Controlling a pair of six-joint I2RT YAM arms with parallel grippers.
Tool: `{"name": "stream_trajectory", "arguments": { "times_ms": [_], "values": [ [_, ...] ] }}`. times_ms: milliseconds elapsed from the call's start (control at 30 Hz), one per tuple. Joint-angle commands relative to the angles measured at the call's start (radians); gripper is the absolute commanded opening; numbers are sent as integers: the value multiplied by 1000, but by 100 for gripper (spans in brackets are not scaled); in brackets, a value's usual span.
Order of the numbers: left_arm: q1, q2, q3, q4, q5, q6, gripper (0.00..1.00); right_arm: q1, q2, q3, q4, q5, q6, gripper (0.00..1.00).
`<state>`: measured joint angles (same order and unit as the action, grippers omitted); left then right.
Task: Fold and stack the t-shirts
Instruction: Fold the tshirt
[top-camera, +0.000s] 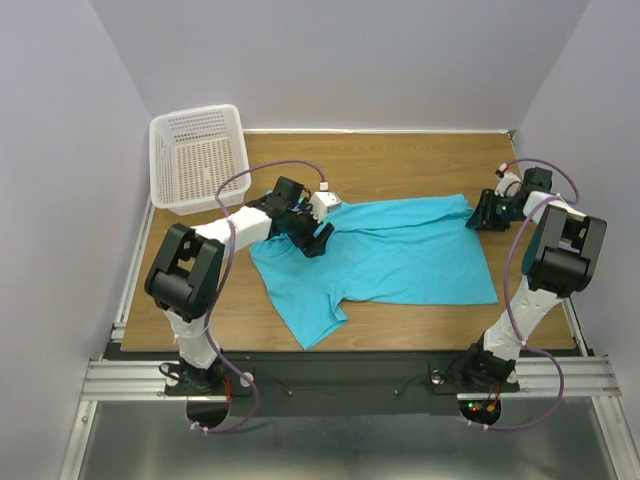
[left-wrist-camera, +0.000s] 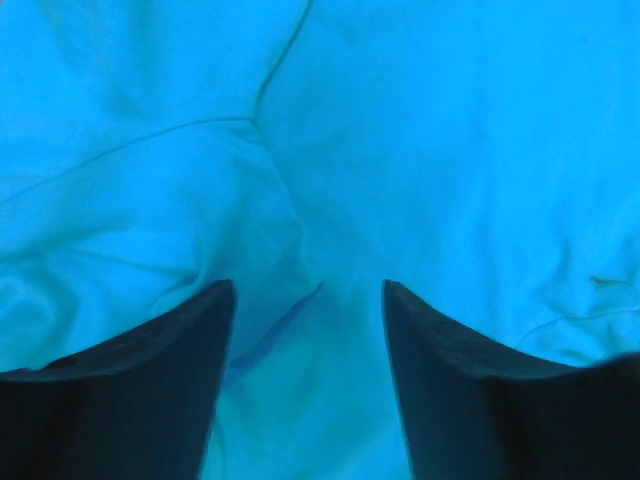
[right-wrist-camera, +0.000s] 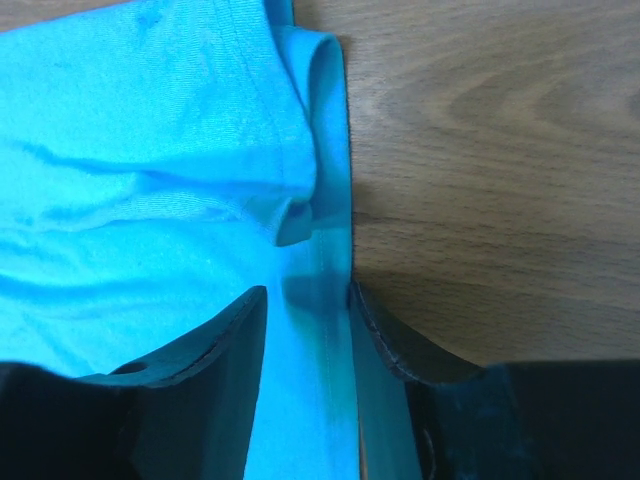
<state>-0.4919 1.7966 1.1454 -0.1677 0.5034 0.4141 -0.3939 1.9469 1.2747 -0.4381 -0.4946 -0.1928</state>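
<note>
One turquoise t-shirt (top-camera: 400, 250) lies spread and rumpled across the wooden table (top-camera: 400, 165), one sleeve pointing to the near edge. My left gripper (top-camera: 315, 235) is down on its upper left part. In the left wrist view that gripper (left-wrist-camera: 308, 290) is open, its dark fingers apart over creased cloth (left-wrist-camera: 430, 150). My right gripper (top-camera: 485, 212) is at the shirt's upper right corner. Seen from the right wrist, it (right-wrist-camera: 307, 290) is open and straddles the shirt's hemmed edge (right-wrist-camera: 150, 150), with bare wood (right-wrist-camera: 500, 150) to the right.
A white mesh basket (top-camera: 198, 158) stands at the back left corner of the table. Grey walls close in the back and both sides. A metal rail (top-camera: 350, 375) runs along the near edge by the arm bases.
</note>
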Motion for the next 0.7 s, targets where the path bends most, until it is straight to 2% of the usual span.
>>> {"name": "stream_trajectory", "arguments": {
  "times_ms": [0,33,67,133,233,267,367,433,533,567,667],
  "values": [
    [0,-184,-62,103,-116,-63,95,-14,-46,-21,10,30,-53,48],
    [1,-218,-76,126,-140,-78,99,-16,-72,-20,10,22,-57,50],
    [3,-277,-97,163,-194,-93,99,-17,-86,-18,9,19,-63,52],
    [21,-325,-113,197,-215,-130,99,-17,-123,-14,9,7,-71,55],
    [59,-387,-128,235,-246,-201,99,-17,-152,-2,6,13,-66,55],
    [102,-408,-150,266,-250,-230,98,-17,-172,8,1,16,-68,55],
    [186,-414,-174,296,-270,-340,99,-17,-195,37,-5,14,-68,57],
    [214,-402,-170,293,-224,-363,98,-17,-186,60,-11,-21,-56,60],
    [225,-375,-159,296,-197,-374,97,-17,-83,156,-31,-132,-2,61],
    [225,-365,-156,300,-197,-382,96,-14,-3,222,-48,-178,12,61],
    [225,-367,-159,319,-198,-393,95,-2,110,322,-65,-209,58,61]
  ]
}}
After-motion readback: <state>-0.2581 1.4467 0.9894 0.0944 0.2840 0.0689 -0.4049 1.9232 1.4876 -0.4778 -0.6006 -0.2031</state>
